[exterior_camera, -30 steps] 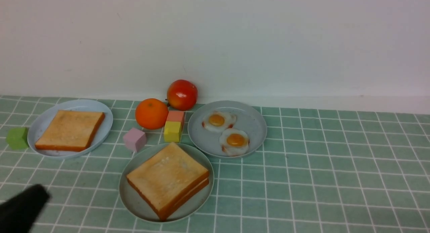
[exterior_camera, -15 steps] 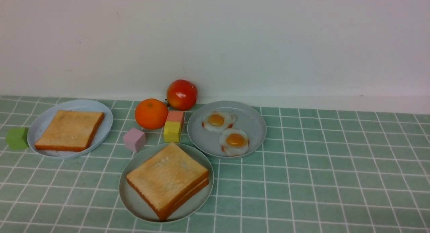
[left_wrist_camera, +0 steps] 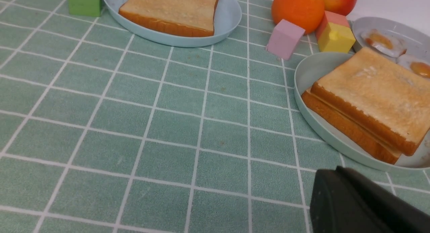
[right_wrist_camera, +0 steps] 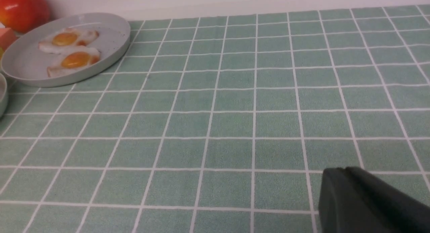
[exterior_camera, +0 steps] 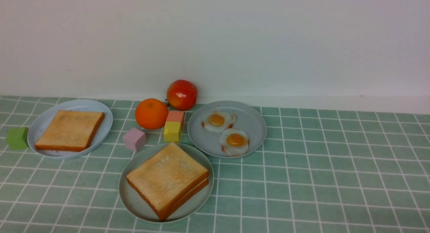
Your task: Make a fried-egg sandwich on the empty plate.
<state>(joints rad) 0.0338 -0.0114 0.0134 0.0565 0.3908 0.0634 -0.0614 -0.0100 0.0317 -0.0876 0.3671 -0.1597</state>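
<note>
The fried-egg sandwich (exterior_camera: pixel 167 177) is two golden toast slices stacked on the mint-green plate (exterior_camera: pixel 132 199) at the front centre. Only a thin pale line shows between the slices. In the left wrist view the sandwich (left_wrist_camera: pixel 369 98) and its plate (left_wrist_camera: pixel 304 75) lie just beyond my left gripper (left_wrist_camera: pixel 331 174), whose dark fingers are pressed together, holding nothing. My right gripper (right_wrist_camera: pixel 339 172) hovers over bare tiles well to the right of the plates, its fingers together and nothing between them. Neither gripper shows in the front view.
A grey-blue plate (exterior_camera: pixel 255 125) holds two loose fried eggs (exterior_camera: pixel 218 120). A pale blue plate (exterior_camera: pixel 40 125) at the left holds a lone toast (exterior_camera: pixel 70 129). An orange (exterior_camera: pixel 151 113), a red fruit (exterior_camera: pixel 181 94) and pink (exterior_camera: pixel 134 139), yellow (exterior_camera: pixel 172 131), salmon (exterior_camera: pixel 175 116) and green (exterior_camera: pixel 16 138) blocks stand around them.
The dark left arm that showed at the front view's lower left corner has drawn back out of that view. The plates and food have not moved.
</note>
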